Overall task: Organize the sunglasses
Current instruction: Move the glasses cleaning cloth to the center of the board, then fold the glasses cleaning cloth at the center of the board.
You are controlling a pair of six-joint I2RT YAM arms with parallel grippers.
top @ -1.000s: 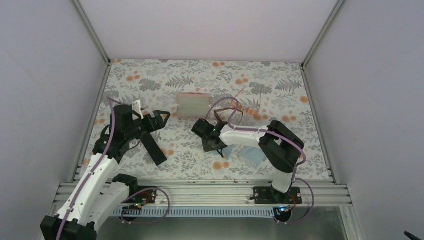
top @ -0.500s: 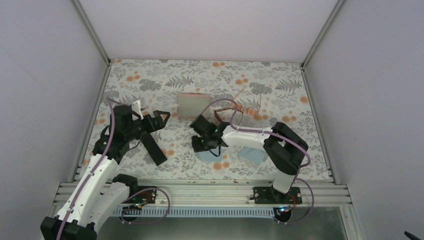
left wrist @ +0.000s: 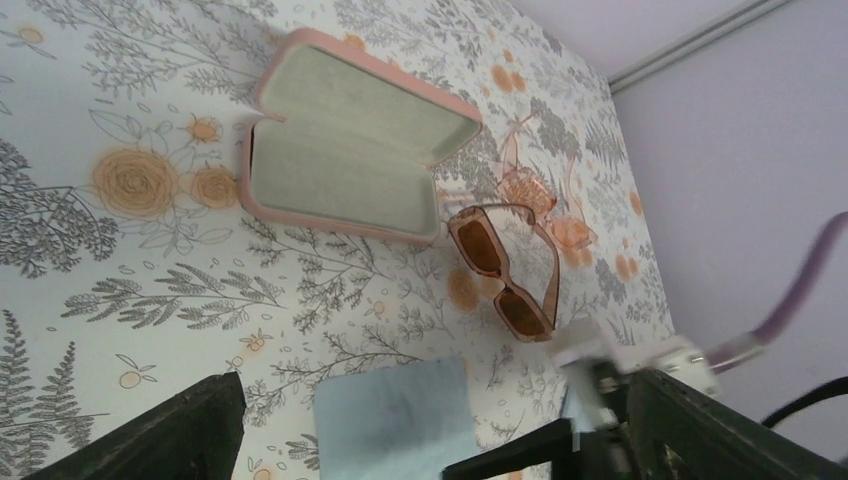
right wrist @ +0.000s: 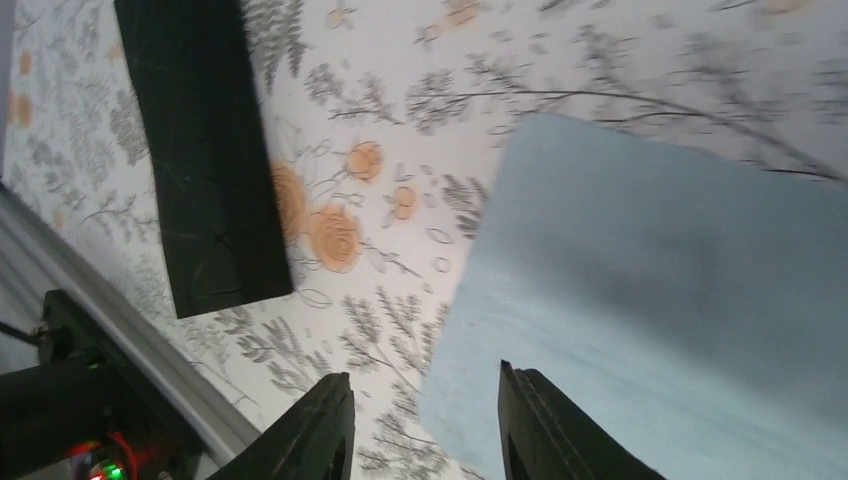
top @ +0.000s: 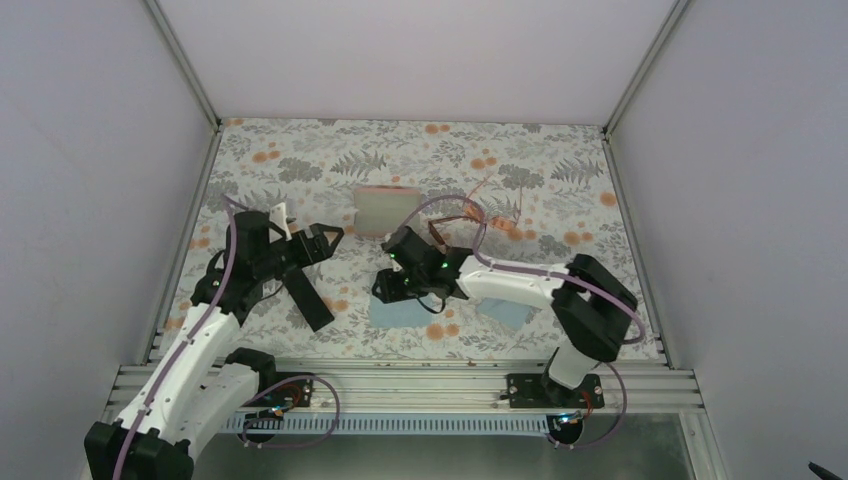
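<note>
The dark brown sunglasses (left wrist: 505, 270) lie unfolded on the floral table just right of the open pink case (left wrist: 350, 150). The pale orange-pink sunglasses (left wrist: 540, 195) lie beyond them, also in the top view (top: 497, 217). My left gripper (top: 325, 240) is open and empty, held above the table left of the pink case; both pairs are well ahead of its fingers. My right gripper (right wrist: 425, 430) is open, low over the left edge of a light-blue cloth (right wrist: 660, 300), with one finger over the cloth and one over the table.
A black oblong case (top: 305, 295) lies below the left gripper, also in the right wrist view (right wrist: 205, 150). A second light-blue cloth (top: 505, 310) lies under the right arm. The table's front rail (top: 400, 375) runs near the cloths.
My right gripper has moved left and the light-blue cloth under it has shifted left and now lies spread flat. The left arm has barely moved.
</note>
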